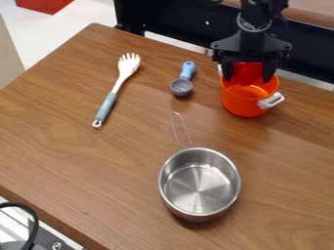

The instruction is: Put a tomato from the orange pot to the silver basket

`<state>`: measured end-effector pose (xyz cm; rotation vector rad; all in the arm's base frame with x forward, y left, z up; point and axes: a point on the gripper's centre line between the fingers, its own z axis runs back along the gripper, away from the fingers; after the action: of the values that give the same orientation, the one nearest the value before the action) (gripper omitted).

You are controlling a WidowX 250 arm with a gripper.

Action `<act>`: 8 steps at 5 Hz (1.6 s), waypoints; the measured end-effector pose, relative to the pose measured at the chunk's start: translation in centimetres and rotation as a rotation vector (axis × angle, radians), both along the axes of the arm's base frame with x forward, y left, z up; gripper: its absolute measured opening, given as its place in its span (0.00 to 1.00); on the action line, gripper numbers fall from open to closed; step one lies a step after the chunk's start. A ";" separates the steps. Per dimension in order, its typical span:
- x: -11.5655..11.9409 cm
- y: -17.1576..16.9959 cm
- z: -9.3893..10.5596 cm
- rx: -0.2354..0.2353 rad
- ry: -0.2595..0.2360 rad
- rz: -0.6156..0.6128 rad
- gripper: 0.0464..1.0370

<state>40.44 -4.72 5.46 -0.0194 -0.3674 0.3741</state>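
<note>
At the lower left corner we see a black cable (34, 222) curving over grey and white gear, just off the near edge of the worktop (85, 161). The worktop is brown wood with long streaky grain and a soft sheen toward the right. Low in the frame, right of centre, the silver pan (198, 188) sits upright, its wire handle pointing up the frame. Beyond it, left of centre, lies a white server (121, 73) with a teal grip, and near the middle a blue-handled scoop (182, 87). At the upper right stands the orange pot (244, 104) with pale side handles. The hand (248, 77) hangs over it, open, its fingers spread apart at the mouth. The pot shows glossy red inside, but we can't tell whether any of that is the tomato. Past the worktop we find a dark panel (176, 22), pale floor (78, 18) and, at the upper left, a red box (44, 5).
</note>
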 end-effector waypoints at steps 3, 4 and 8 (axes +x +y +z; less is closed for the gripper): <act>-6.9 0.8 1.9 0.003 -0.039 -0.160 0.80; -10.2 1.0 1.4 -0.014 -0.009 -0.253 0.80; -17.9 0.5 -1.2 0.021 0.069 -0.545 0.80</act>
<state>22.49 -4.21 4.26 -0.0839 -0.2835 -0.1680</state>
